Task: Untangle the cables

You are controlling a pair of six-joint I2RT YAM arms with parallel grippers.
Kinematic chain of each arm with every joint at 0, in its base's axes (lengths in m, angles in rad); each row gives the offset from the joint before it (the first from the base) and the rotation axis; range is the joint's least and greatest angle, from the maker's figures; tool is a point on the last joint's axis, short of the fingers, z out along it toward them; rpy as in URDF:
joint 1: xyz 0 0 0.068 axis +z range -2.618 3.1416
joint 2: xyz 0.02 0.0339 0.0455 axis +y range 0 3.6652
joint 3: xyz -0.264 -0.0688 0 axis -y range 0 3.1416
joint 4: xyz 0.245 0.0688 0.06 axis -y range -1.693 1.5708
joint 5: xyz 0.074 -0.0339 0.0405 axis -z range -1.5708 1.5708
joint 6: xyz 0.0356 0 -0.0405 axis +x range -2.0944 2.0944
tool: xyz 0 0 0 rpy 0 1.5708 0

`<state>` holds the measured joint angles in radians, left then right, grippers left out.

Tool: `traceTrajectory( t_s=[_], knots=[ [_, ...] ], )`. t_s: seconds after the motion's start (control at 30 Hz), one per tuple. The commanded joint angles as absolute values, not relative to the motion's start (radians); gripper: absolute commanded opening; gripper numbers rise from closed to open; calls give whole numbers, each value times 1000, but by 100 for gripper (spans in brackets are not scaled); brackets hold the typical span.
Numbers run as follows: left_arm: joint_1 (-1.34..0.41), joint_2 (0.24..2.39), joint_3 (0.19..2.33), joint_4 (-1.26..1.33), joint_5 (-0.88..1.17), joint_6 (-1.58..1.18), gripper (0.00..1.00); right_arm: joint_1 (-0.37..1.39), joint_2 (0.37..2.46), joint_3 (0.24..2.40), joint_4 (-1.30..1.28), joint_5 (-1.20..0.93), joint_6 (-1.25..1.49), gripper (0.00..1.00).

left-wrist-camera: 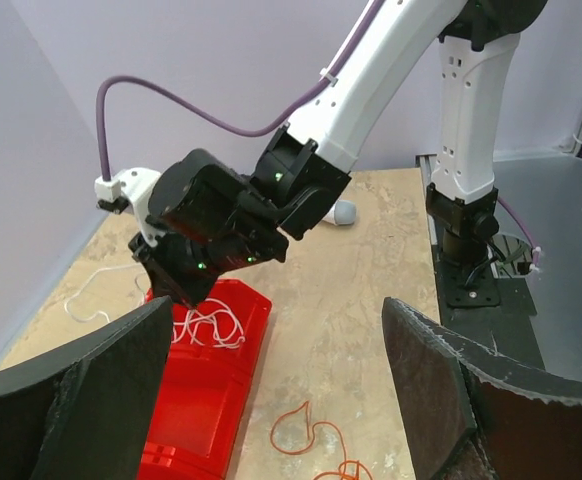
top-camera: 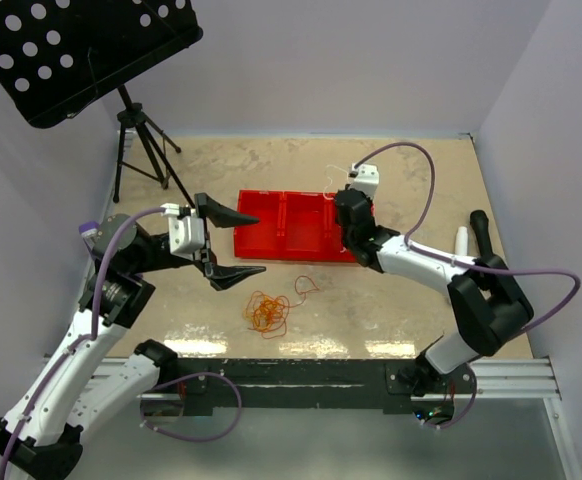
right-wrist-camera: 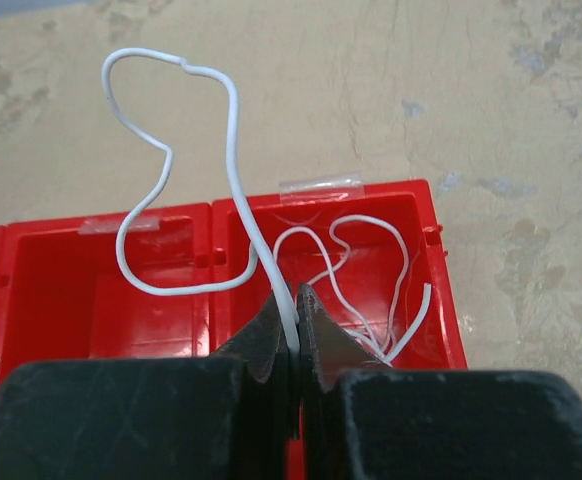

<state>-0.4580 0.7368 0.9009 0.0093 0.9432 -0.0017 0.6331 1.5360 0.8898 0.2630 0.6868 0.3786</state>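
Note:
A thin white cable (right-wrist-camera: 233,135) is pinched between the fingers of my right gripper (right-wrist-camera: 293,312), which is shut on it. This gripper hangs over the right compartment of the red tray (right-wrist-camera: 91,300). Part of the cable lies coiled in that compartment, and a loop rises past the tray's far rim. From above, my right gripper (top-camera: 349,218) sits at the tray's (top-camera: 271,215) right end. An orange cable tangle (top-camera: 268,312) lies on the table in front of the tray, with a loop of the same cable beside it. My left gripper (top-camera: 259,243) hovers open and empty, left of the tray and above the tangle.
A black perforated music stand on a tripod (top-camera: 136,130) stands at the back left. A white cylinder (top-camera: 461,240) lies near the right wall. Lilac walls close off the back and both sides. The arm bases sit on the rail (top-camera: 301,375) at the near edge.

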Motion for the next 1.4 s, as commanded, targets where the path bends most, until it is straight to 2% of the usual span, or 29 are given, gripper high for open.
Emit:
traceTrajectory(
  t_s=[0.0, 0.37, 0.83, 1.07, 1.1, 1.17, 1.27, 1.37],
  knots=[
    [-454, 727, 891, 48, 945, 20, 89, 620, 1565, 968, 88, 666, 491, 0],
    [-454, 715, 890, 55, 946, 14, 90, 584, 1609, 999, -77, 551, 529, 0],
    [-454, 712, 887, 81, 946, 9, 89, 502, 1696, 1020, -46, 319, 626, 0],
    [-454, 707, 884, 83, 923, 9, 90, 495, 1637, 1028, -57, 310, 640, 42],
    [-454, 707, 882, 84, 925, 9, 90, 494, 1622, 1028, -64, 314, 640, 55],
    [-456, 707, 877, 86, 925, 9, 90, 492, 1588, 1038, -84, 316, 637, 65],
    [-454, 709, 877, 91, 928, 9, 90, 492, 1534, 1055, -113, 321, 632, 73],
    [-454, 713, 877, 91, 928, 9, 90, 492, 1491, 1086, -146, 328, 621, 70]
  ],
)
